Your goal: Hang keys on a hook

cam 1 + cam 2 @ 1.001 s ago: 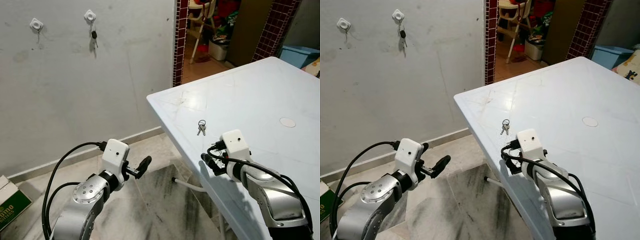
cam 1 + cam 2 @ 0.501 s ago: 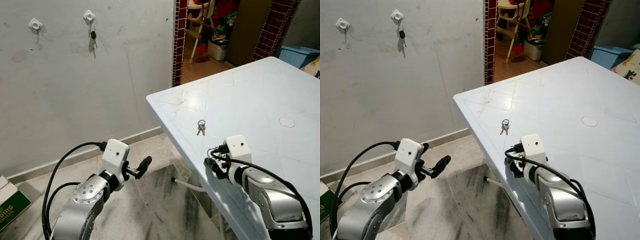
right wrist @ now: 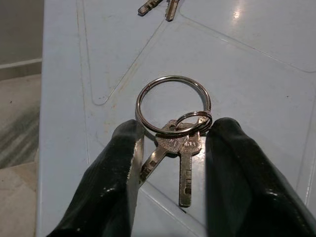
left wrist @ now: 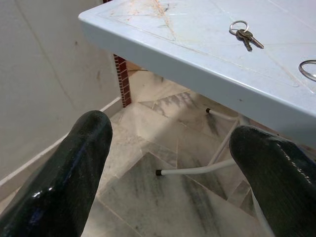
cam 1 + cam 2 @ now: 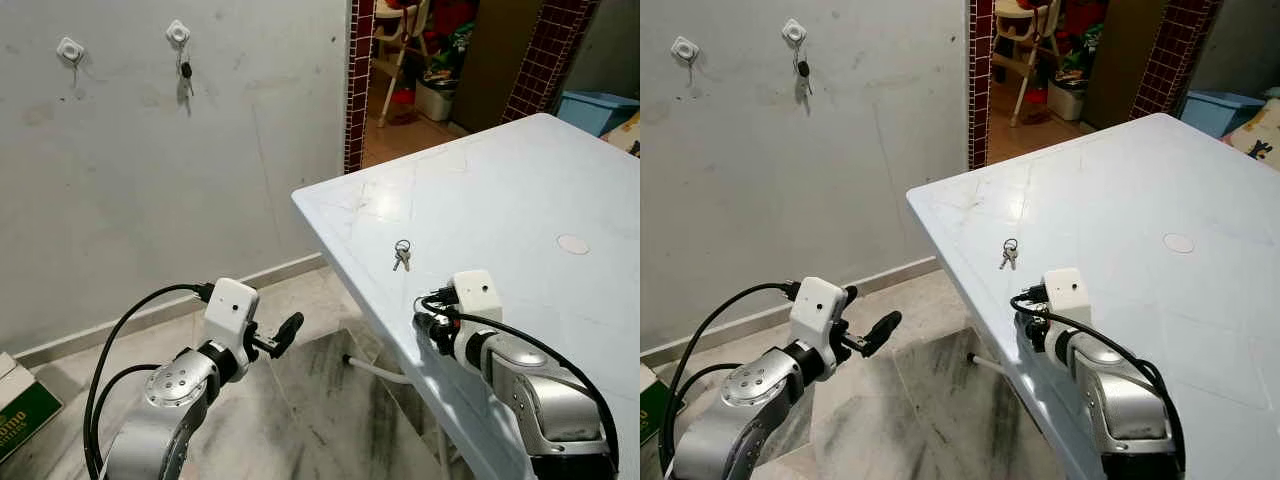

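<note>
Keys (image 3: pixel 174 133) now sit between the lowered right hand's (image 3: pixel 170 163) fingers.

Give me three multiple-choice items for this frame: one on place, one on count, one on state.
1. Where is the key ring between the right gripper's fingers?
A. white table
B. floor
C. wall hook

2. How many wall hooks are there?
A. one
B. two
C. four

3. The left gripper is:
A. shut on keys
B. open
C. hooked on the wall

Answers: 1 A, the ring lies on the table; 2 B, one bare hook, one hook with a key; 3 B, fingers spread over the floor, holding nothing.
</note>
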Available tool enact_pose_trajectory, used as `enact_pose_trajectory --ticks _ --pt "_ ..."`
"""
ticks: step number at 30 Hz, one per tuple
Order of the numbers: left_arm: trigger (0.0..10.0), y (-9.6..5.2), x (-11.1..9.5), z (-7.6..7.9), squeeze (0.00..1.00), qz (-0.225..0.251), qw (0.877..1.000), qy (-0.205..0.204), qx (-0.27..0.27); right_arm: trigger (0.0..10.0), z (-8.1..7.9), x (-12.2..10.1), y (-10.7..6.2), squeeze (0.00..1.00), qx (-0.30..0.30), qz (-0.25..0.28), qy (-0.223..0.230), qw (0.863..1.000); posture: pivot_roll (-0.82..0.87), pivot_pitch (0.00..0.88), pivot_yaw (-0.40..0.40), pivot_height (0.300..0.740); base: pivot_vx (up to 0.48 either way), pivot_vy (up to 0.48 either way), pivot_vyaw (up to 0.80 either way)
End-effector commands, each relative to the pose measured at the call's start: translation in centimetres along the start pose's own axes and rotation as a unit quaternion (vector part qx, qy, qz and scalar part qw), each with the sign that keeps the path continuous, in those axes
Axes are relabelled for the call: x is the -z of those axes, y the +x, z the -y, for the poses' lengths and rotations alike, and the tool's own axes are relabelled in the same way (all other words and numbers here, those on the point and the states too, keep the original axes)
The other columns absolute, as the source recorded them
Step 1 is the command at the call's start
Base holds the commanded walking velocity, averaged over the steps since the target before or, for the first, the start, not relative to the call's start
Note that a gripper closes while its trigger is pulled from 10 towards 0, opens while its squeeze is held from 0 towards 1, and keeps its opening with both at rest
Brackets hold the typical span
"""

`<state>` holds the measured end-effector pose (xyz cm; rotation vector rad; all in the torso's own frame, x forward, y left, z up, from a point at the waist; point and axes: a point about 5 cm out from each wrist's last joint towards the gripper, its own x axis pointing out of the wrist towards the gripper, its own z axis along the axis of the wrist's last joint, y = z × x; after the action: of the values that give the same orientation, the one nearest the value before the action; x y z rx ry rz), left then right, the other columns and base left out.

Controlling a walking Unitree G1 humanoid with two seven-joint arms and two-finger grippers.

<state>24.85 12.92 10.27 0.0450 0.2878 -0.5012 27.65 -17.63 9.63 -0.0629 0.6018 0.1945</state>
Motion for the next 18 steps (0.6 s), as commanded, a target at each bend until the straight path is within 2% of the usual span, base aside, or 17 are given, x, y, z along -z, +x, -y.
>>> enact_pose_trajectory --ticks 1,2,3,6,7,9,13,18 --pt "10.0 -0.17 -0.32 0.04 0.00 0.001 1.000 0.010 0.002 6.1 -0.39 -0.12 0.26 0.00 -0.014 -0.001 0.008 1.000 0.01 0.012 0.038 0.740 0.000 0.000 0.00" --pt "10.0 -0.18 -0.32 0.04 0.00 0.001 1.000 0.010 0.002 6.1 -0.40 -0.14 0.29 0.00 -0.014 -0.001 0.009 1.000 0.01 0.012 0.038 0.740 0.000 0.000 0.00" --pt "10.0 -0.18 -0.31 0.05 0.00 0.001 1.000 0.010 0.002 7.3 -0.41 -0.15 0.34 0.00 -0.015 -0.001 0.009 1.000 0.01 0.012 0.038 0.740 0.000 0.000 0.00" --pt "10.0 -0.20 -0.29 0.04 0.00 0.000 1.000 0.011 0.003 7.1 -0.47 -0.15 0.44 0.00 -0.018 0.002 0.015 1.000 0.02 0.009 0.039 0.740 0.000 0.000 0.00" --pt "10.0 -0.21 -0.27 0.05 0.00 0.000 1.000 0.011 0.003 8.1 -0.50 -0.13 0.48 0.00 -0.020 0.002 0.021 1.000 0.02 0.010 0.039 0.740 0.000 0.000 0.00" --pt "10.0 -0.22 -0.25 0.06 0.00 -0.001 1.000 0.011 0.004 8.4 -0.56 -0.08 0.53 0.00 -0.023 0.002 0.028 0.999 0.02 0.009 0.040 0.740 0.000 0.000 0.00" --pt "10.0 -0.25 -0.19 0.07 0.00 -0.002 1.000 0.011 0.005 10.0 -0.73 0.00 0.64 0.00 -0.032 0.002 0.047 0.998 0.02 0.008 0.042 0.740 0.000 0.000 0.00" --pt "10.0 -0.25 -0.18 0.06 0.00 -0.004 1.000 0.011 0.007 9.5 -0.72 0.09 0.83 0.00 -0.032 0.003 0.063 0.998 0.02 0.010 0.043 0.740 0.000 0.000 0.00"
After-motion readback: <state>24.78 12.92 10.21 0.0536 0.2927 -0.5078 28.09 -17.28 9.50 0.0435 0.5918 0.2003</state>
